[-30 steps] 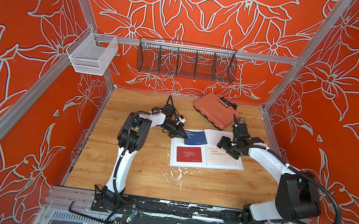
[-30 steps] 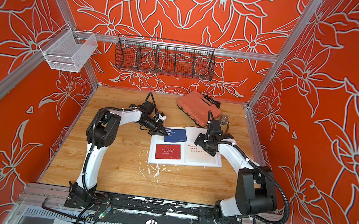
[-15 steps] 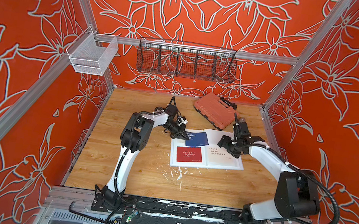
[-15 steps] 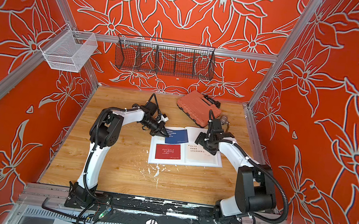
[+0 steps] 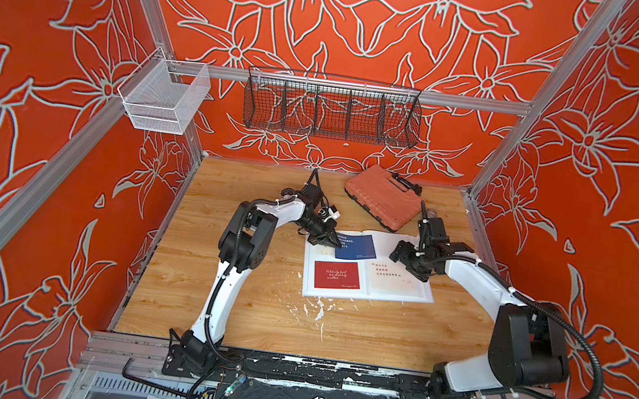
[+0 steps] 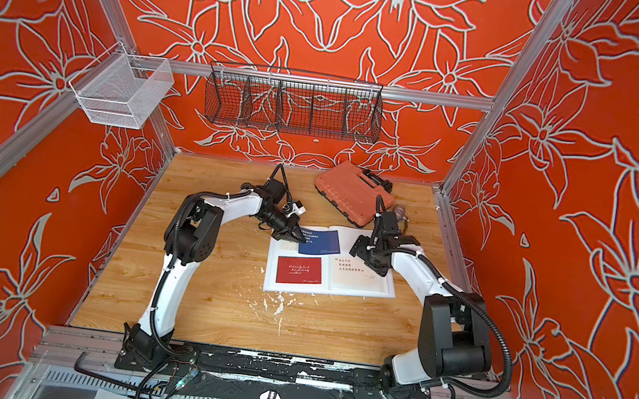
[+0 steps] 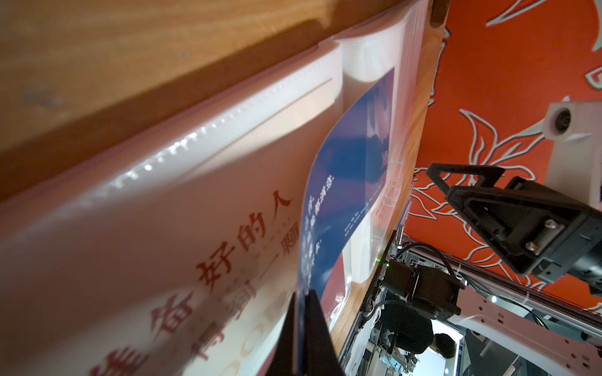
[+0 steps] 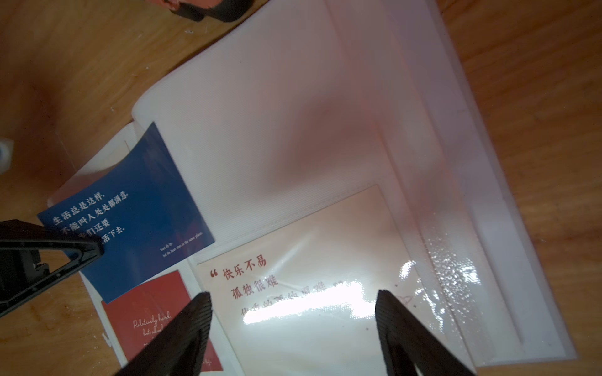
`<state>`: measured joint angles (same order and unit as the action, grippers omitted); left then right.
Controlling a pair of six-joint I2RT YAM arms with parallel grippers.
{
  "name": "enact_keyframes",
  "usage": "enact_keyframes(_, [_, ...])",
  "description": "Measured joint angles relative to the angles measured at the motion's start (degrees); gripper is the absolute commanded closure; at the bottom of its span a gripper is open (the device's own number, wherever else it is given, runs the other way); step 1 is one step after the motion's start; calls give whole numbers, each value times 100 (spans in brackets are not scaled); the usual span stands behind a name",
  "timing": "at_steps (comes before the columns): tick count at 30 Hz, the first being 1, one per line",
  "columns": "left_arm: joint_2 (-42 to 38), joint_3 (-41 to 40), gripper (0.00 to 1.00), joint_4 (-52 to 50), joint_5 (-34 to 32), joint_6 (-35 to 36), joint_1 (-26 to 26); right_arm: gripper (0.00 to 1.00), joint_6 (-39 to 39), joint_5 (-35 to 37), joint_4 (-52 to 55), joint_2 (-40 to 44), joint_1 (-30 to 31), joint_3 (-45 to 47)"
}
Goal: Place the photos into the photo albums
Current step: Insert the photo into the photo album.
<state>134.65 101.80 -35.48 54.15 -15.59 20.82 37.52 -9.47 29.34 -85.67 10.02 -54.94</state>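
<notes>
In both top views we see the navy photo (image 5: 357, 246) over the left page of the open album (image 5: 402, 293). The left wrist view shows the left gripper (image 7: 303, 299) clenched on it. The right gripper (image 8: 293, 298) hangs released.

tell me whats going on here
Two robot arms are filling an open album with cards. The left gripper is shut on a corner of the blue card, which lies slanted across the far half of the left page. The red card sits on the near half of that page, and a white card is in the right page's near sleeve. The right gripper hovers open over that page.
</notes>
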Motion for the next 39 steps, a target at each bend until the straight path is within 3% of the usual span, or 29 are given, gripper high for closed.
enact_keyframes(18, [289,549,100,-50,-24,-125,149,16,-437,-4,-4,-538,-654,-260])
enact_keyframes(30, [293,544,99,50,-55,-393,190,16,-610,-177,-101,-990,-691,-354])
enact_keyframes(31, [293,531,89,76,-63,-400,192,15,-612,-192,-109,-990,-691,-354])
enact_keyframes(33, [291,476,80,170,-125,-428,201,15,-625,-199,-118,-992,-691,-354])
enact_keyframes(34, [291,426,71,214,-170,-450,203,15,-629,-199,-125,-994,-691,-354])
enact_keyframes(39, [133,232,42,452,-155,-621,208,15,-656,-199,-136,-1023,-691,-354])
